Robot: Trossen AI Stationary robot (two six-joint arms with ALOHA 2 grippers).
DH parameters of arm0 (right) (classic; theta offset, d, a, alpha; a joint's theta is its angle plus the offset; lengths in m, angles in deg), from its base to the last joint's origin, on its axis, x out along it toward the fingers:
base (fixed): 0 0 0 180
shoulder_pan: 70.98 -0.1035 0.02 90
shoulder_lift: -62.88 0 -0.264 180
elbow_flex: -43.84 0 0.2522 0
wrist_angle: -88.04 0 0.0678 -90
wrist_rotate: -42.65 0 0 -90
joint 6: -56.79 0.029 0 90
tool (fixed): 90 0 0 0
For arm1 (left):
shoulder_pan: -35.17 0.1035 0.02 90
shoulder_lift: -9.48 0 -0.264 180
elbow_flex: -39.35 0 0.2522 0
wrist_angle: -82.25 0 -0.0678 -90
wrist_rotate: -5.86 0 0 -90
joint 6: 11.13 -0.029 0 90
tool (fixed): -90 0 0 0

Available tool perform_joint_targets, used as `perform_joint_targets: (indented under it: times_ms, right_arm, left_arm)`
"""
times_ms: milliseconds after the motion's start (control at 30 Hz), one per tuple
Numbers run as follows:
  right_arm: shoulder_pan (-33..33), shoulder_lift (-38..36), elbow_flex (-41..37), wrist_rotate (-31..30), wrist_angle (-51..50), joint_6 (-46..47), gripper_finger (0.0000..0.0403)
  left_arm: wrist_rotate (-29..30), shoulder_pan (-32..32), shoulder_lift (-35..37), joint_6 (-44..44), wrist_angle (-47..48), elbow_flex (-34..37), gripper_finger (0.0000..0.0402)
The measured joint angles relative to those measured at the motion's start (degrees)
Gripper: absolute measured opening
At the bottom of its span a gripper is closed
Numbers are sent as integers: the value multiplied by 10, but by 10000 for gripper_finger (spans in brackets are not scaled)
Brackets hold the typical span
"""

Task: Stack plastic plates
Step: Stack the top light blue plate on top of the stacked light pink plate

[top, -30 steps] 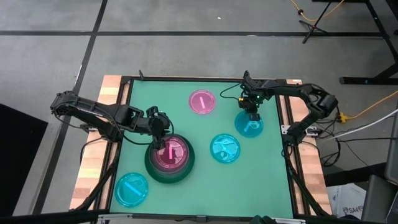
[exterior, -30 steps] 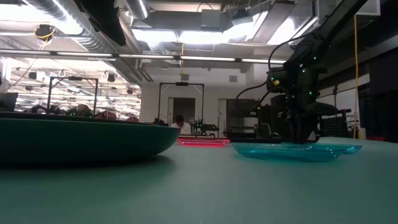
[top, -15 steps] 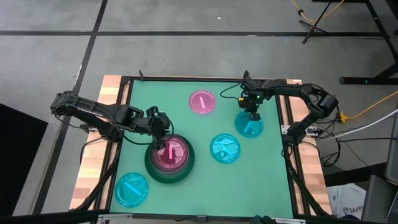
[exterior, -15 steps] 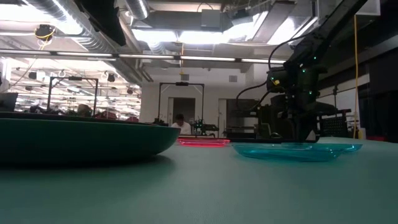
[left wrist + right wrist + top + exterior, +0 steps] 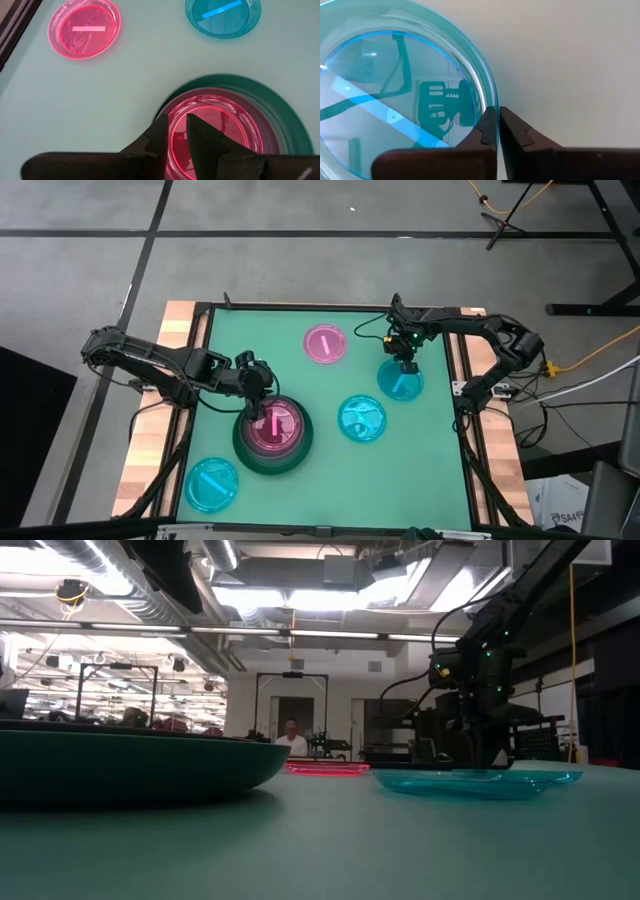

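Observation:
A large dark green plate (image 5: 300, 442) lies near the table's front with pink plates (image 5: 272, 427) nested in it. My left gripper (image 5: 176, 122) is above the stack's far-left side, slightly open. Its fingers are well above the top translucent pink plate's rim (image 5: 173, 142), not touching it. My right gripper (image 5: 497, 112) is shut on a small cyan plate (image 5: 400, 385) near the table's right edge. Lying flat on the table are another cyan plate (image 5: 361, 419), a third cyan plate (image 5: 212, 485) and a small pink plate (image 5: 325, 343). My right gripper pinches the cyan plate's rim at its far edge (image 5: 492, 95), one finger inside the plate and one outside. The fingers come from above, pointing down. In the low view the plate (image 5: 550, 778) seems to lie flat on the table.
The green mat (image 5: 300, 380) has bare room in its middle and along its near right part. A raised frame (image 5: 200, 360) borders the mat. The low view shows a person far off in the room behind the table.

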Motion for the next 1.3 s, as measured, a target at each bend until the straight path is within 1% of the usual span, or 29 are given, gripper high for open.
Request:
perform_joint_targets:
  times_ms: [133,367,500,633,900,1300]
  right_arm:
    - [0,0,2,3,-5,0,1]
    - [0,0,2,41,-5,0,0]
    - [0,0,2,41,-4,0,0]
    - [0,0,2,41,6,1,0]
    - [0,0,2,41,43,3,0]
    - [0,0,2,42,127,16,0]
  left_arm:
    - [0,0,0,1,0,0,61]
    - [0,0,0,1,0,0,61]
    - [0,0,0,1,-6,0,61]
    - [0,0,0,-1,-32,0,61]
    - [0,2,0,-1,-72,0,61]
    - [1,34,0,-1,-92,0,61]
